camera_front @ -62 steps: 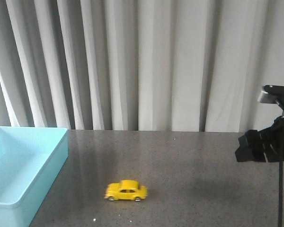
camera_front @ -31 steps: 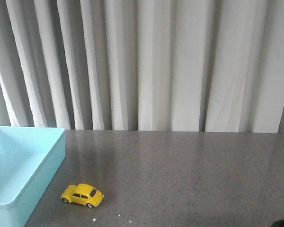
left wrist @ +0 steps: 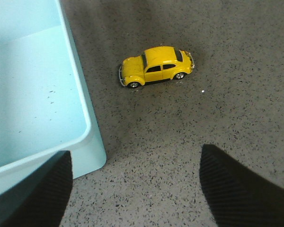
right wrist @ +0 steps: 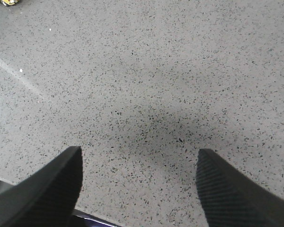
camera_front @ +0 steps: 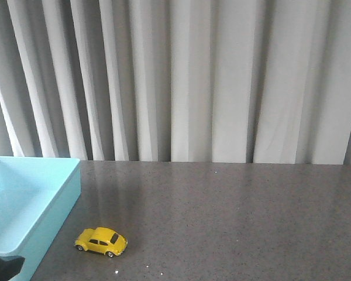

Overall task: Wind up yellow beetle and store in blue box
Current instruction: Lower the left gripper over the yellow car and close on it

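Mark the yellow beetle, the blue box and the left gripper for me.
yellow beetle [left wrist: 155, 66]: left wrist view, on its side door.
blue box [camera_front: 57, 206]: front view, on its outer right wall.
left gripper [left wrist: 135, 189]: left wrist view, midway between its open fingertips.

— What do we make of the bench [left wrist: 236, 71]?
— We see a grey speckled top, stone-like, with a dull sheen.
— And the yellow beetle [left wrist: 155, 66]?
— Glossy yellow paint, we'd say, with shiny silver bumpers and wheels.
— The blue box [left wrist: 33, 94]?
— Smooth plastic, faintly glossy. The left end effector [left wrist: 132, 189] has matt black fingers [left wrist: 236, 189] with a fine ribbed texture. Behind, we see soft pleated cloth curtains [camera_front: 193, 82].
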Tool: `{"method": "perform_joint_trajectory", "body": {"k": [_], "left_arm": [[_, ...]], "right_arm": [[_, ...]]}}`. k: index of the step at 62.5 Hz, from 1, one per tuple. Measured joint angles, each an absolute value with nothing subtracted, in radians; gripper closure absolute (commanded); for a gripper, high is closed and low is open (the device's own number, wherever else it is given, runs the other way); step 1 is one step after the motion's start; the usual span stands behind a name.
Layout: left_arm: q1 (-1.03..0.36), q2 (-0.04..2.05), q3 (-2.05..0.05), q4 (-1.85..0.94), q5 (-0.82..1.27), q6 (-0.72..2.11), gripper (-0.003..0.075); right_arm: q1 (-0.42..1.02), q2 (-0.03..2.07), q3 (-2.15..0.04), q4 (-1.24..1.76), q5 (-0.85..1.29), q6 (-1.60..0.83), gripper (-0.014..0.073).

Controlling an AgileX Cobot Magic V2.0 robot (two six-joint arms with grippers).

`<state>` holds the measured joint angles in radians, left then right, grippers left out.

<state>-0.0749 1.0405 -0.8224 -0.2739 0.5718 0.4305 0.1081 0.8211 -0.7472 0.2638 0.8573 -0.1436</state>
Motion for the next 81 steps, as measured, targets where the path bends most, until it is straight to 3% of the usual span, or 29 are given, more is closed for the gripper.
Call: {"method": "perform_joint_trajectory", "body": {"k": [23,56,81], "left_arm": [[-0.075,1.359,-1.075,-0.298,0.612,0.682,0.0185],[-0.106,1.766,-1.495,-0.373,0.931,1.047,0.0185],[-0.185,2.003,-1.726,-0.253,1.022,1.094,0.0185]], "right_arm": [[0.108,0.821,-0.747,0.264,0.858,-0.147,0.0104],[0.108,0.821,-0.747,0.264,0.856,-0.147,0.0104],[0.108,0.821,-0.747,0.263,0.853,-0.147,0.0104]]}}
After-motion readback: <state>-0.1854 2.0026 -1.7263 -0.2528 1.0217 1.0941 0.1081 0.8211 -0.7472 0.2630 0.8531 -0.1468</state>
